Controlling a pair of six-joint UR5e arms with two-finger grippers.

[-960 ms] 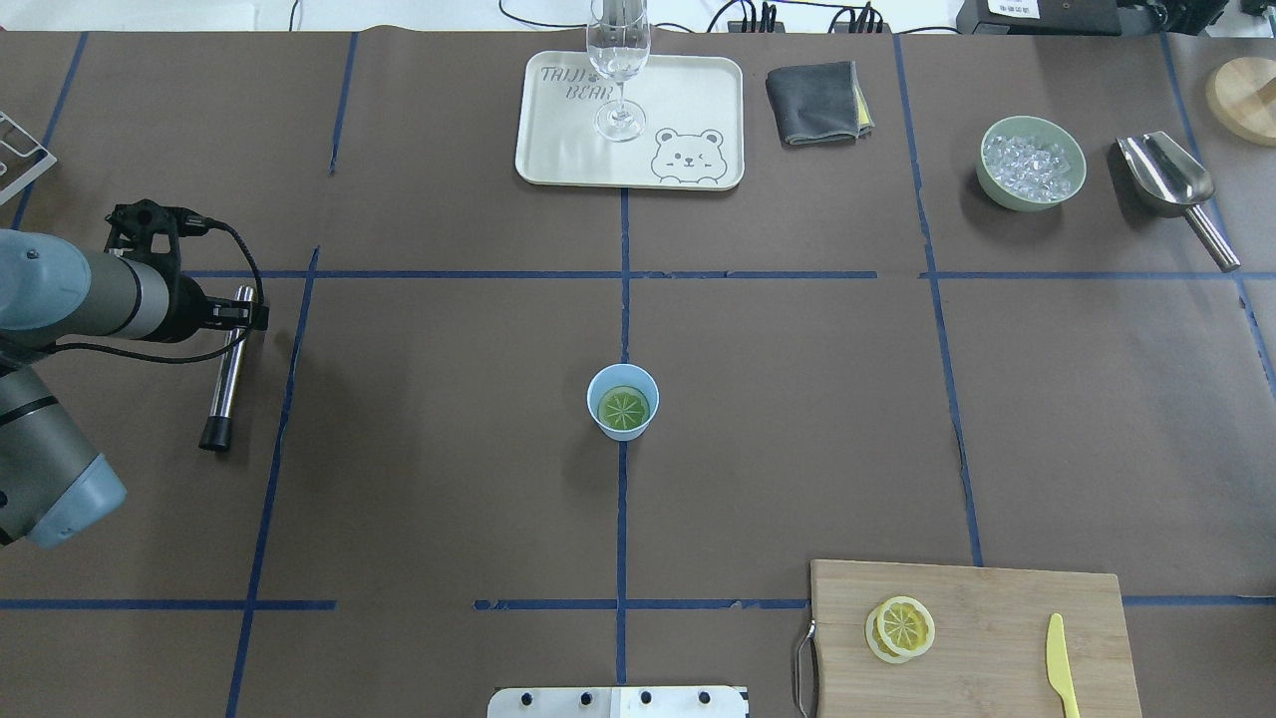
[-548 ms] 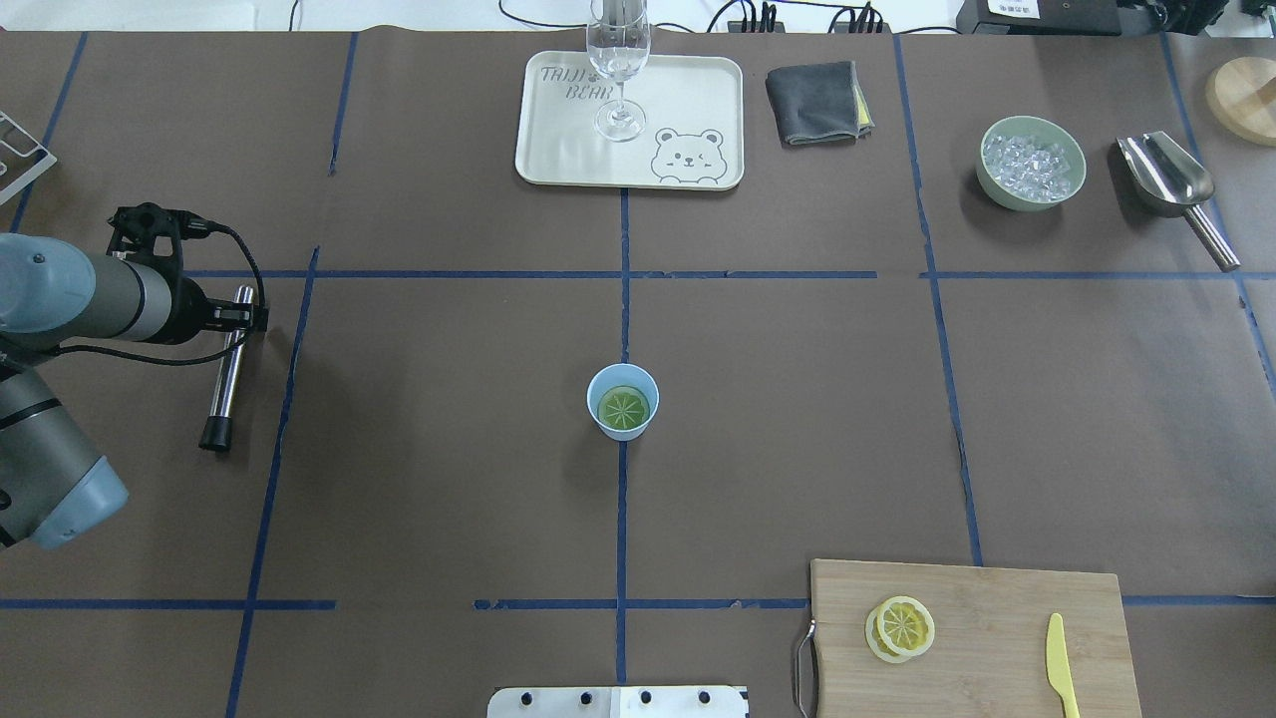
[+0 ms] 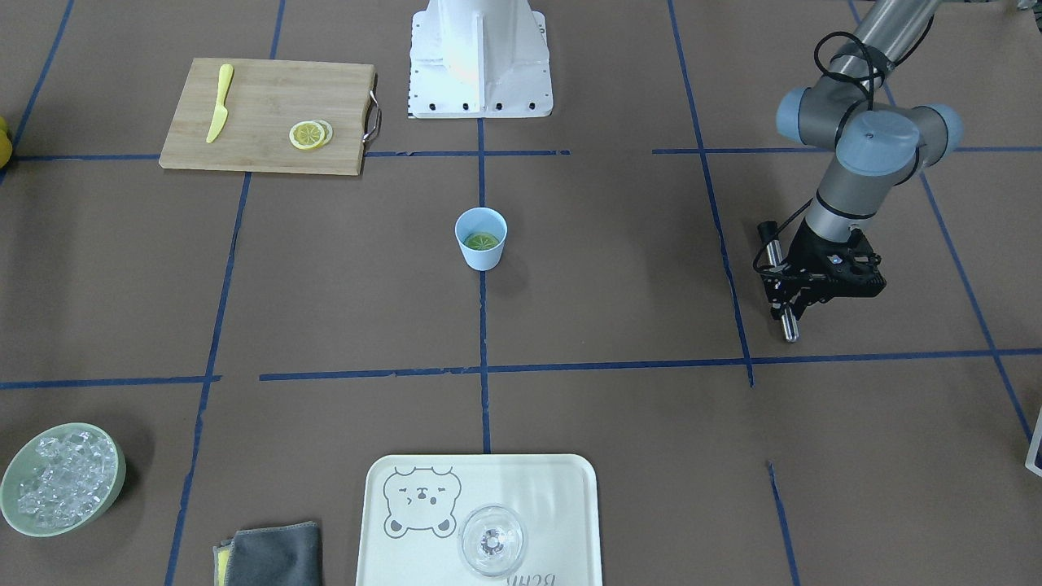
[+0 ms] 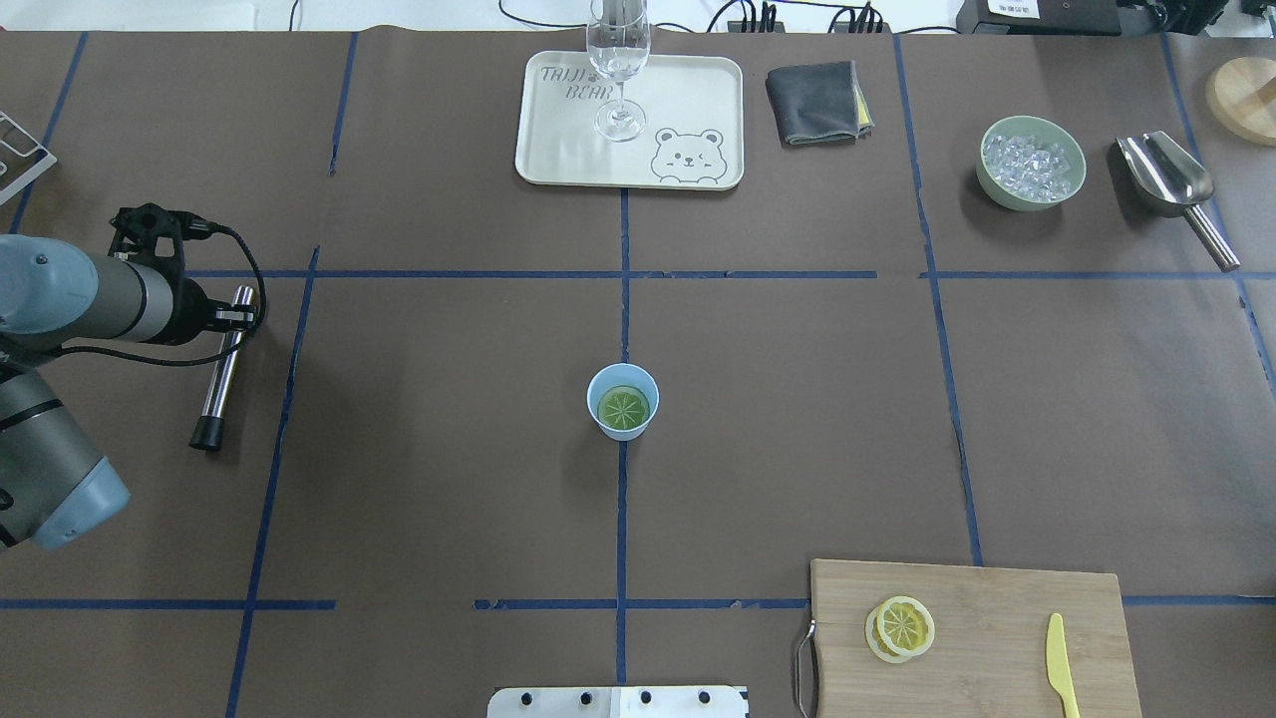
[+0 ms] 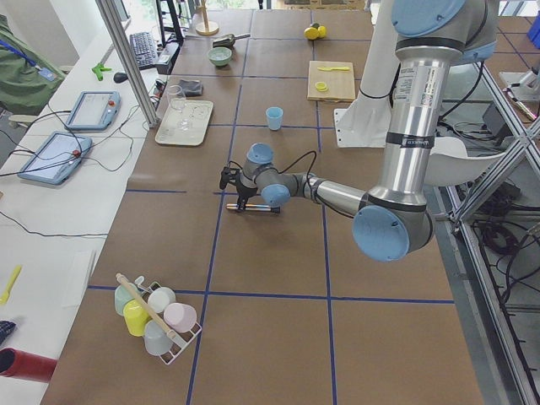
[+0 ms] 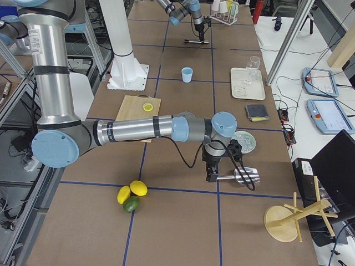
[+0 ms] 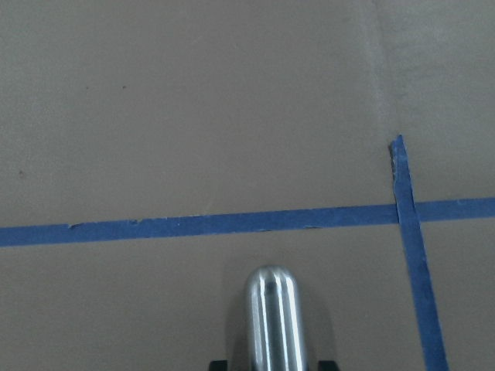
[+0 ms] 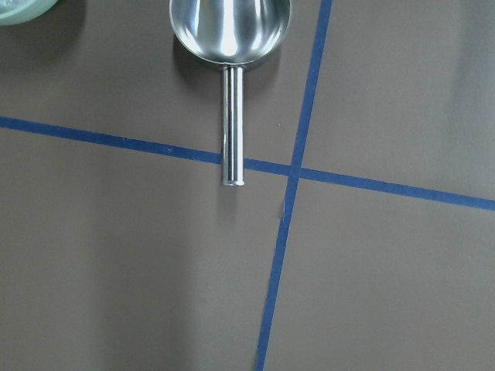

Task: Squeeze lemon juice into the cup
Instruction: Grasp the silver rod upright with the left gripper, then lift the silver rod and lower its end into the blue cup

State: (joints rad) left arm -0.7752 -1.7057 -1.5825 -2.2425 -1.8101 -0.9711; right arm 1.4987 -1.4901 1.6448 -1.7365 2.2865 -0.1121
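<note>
The pale-blue cup point(image 4: 596, 383) stands at the table's centre, also seen in the front view as the cup point(image 3: 480, 255). A lemon slice point(image 4: 624, 408) lies flat inside it and looks greenish there. Two more lemon slices point(image 4: 902, 627) overlap on the cutting board point(image 4: 1007, 598). Far off to the left, my left gripper point(image 4: 235, 318) is shut on a metal rod point(image 4: 221, 379) with a black end, low over the table. My right gripper point(image 6: 213, 172) shows only in the right side view, near the scoop; whether it is open or shut cannot be told.
A tray point(image 4: 688, 100) with a stemmed glass point(image 4: 618, 60) sits at the back centre, beside a grey cloth point(image 4: 815, 102). Back right are a green bowl of ice point(image 4: 1031, 162) and a metal scoop point(image 4: 1164, 172). A yellow knife point(image 4: 1060, 653) lies on the board.
The left gripper has closed on the rod, and the rod's black end has swung leftward. The cup and the lemon slices have not moved.
</note>
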